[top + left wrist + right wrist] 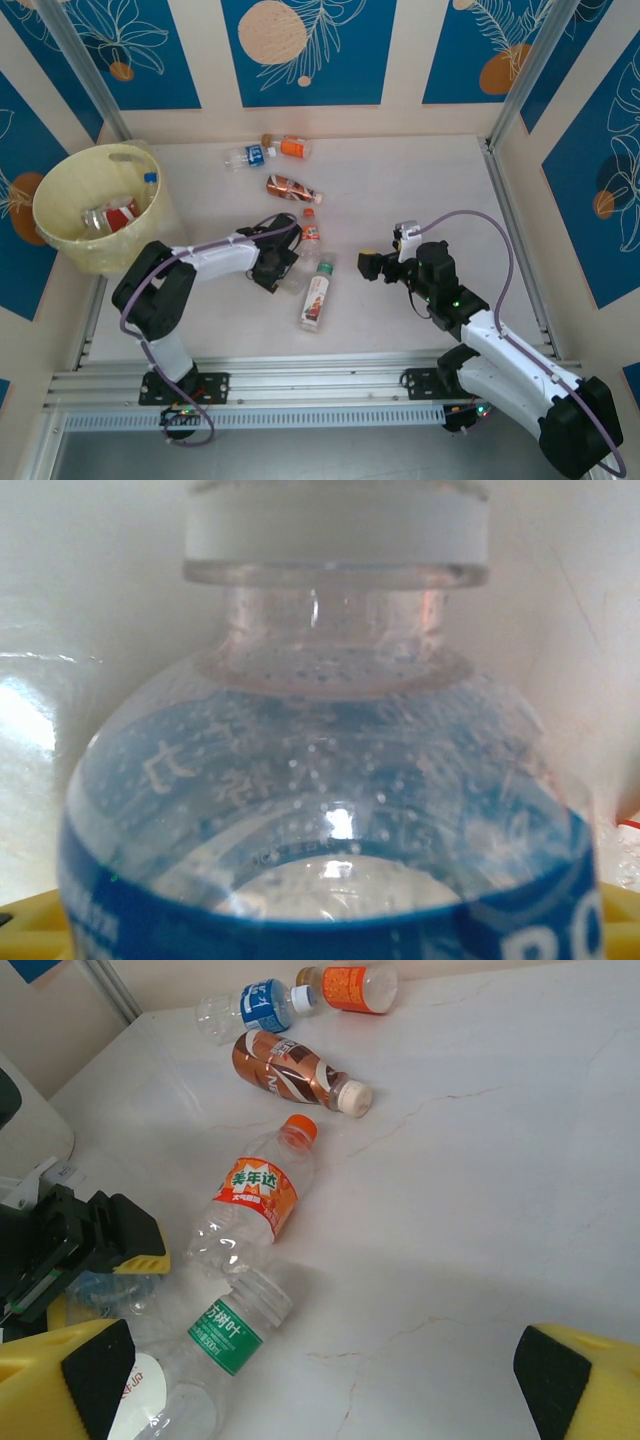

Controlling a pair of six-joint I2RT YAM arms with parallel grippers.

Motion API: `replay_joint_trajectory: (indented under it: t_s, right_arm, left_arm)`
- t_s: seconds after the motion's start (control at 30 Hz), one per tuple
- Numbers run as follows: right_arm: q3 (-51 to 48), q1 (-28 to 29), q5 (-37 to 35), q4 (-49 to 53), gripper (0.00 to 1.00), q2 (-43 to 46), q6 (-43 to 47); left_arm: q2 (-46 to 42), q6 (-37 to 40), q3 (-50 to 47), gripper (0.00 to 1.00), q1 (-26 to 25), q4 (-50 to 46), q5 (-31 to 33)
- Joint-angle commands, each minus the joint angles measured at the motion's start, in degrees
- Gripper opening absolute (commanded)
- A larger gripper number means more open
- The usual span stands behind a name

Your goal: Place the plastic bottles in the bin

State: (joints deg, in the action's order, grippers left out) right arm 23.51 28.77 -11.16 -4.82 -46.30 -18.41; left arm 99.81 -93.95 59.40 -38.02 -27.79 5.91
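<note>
Bin [95,255] sits at the upper left of your top view with a red-labelled bottle [112,214] inside. Your left gripper [283,270] straddles a blue-labelled bottle [330,820] at centre frame, but you cannot tell whether its fingers have clamped it. Just above it lies an orange-capped bottle [255,1195]. Your right gripper [320,1380] hangs wide open over bare table [500,1160], right of centre.

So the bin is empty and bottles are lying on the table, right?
Not quite. The bin isn't empty. The top view shows at least two bottles inside it: a red-label bottle and a blue-cap bottle. The rest is right: bottles are lying on the table, like the brown bottle.
</note>
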Motion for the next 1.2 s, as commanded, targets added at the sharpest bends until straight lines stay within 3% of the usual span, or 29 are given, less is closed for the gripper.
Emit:
replay_joint_trajectory:
  t_s: [0.0,0.3,0.77,0.97,1.17]
  right_arm:
    - [2.3,-0.3,-1.3,0.0,1.0,-0.7,-1.3]
    - [4.4,-0.2,-0.9,-1.2,1.0,-4.6,-3.1]
    - [10.3,-0.2,-3.4,-2.4,1.0,-12.7,-3.4]
    - [13.3,-0.2,-2.4,-1.9,1.0,-14.2,-0.4]
    - [14.2,0.3,-0.4,-2.5,1.0,-14.4,0.5]
  left_arm:
    - [-0.2,-1.5,-1.7,0.64,2.0,-0.4,2.5]
    - [-5.9,4.6,-3.8,0.49,2.5,1.7,10.0]
    - [-20.5,35.8,-8.7,0.13,2.3,12.5,18.6]
    - [-25.3,49.0,-9.0,0.01,2.4,16.0,15.3]
    - [-26.8,56.9,-6.6,0.0,2.5,18.3,8.2]
